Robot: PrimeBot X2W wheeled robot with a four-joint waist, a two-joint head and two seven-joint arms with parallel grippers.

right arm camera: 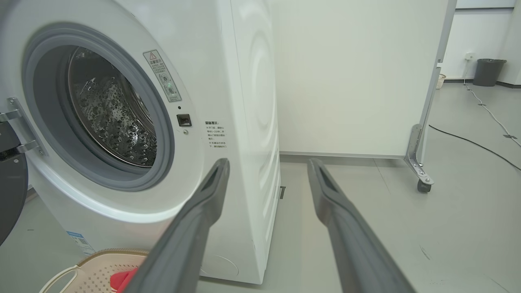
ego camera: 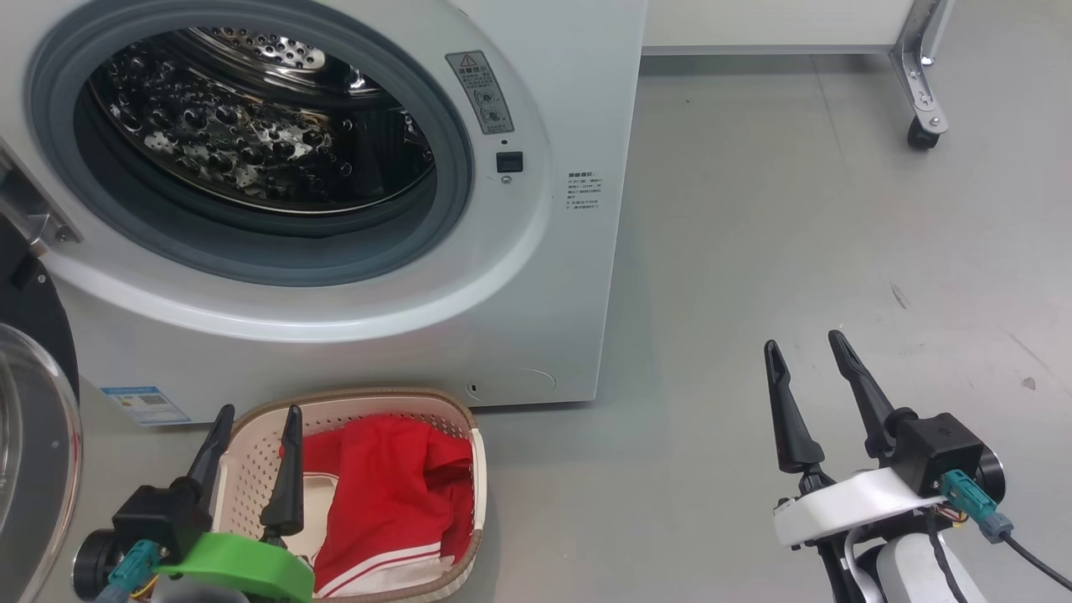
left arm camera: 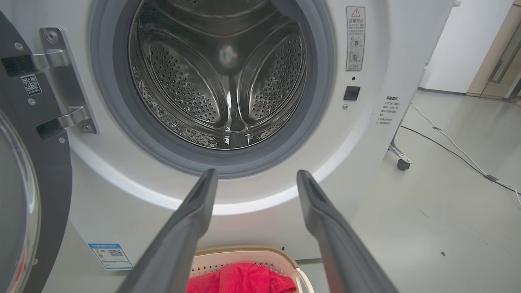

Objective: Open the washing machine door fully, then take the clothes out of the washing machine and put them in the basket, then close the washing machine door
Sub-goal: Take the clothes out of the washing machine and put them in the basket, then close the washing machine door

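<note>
You get bright, even, soft light in every view, with faint shadows on the floor (ego camera: 754,251). Beyond the left claw (left arm camera: 256,174) the drum (left arm camera: 183,81) glints and its centre is smeared. Wrist views bow straight lines at the edges.

From the head: looking down and forward, close above the washing machine (ego camera: 553,276) front and basket (ego camera: 360,395). From the left wrist: low, near, straight into the drum (left arm camera: 220,81). From the right wrist: farther right, slanting leftward at the same drum.
</note>
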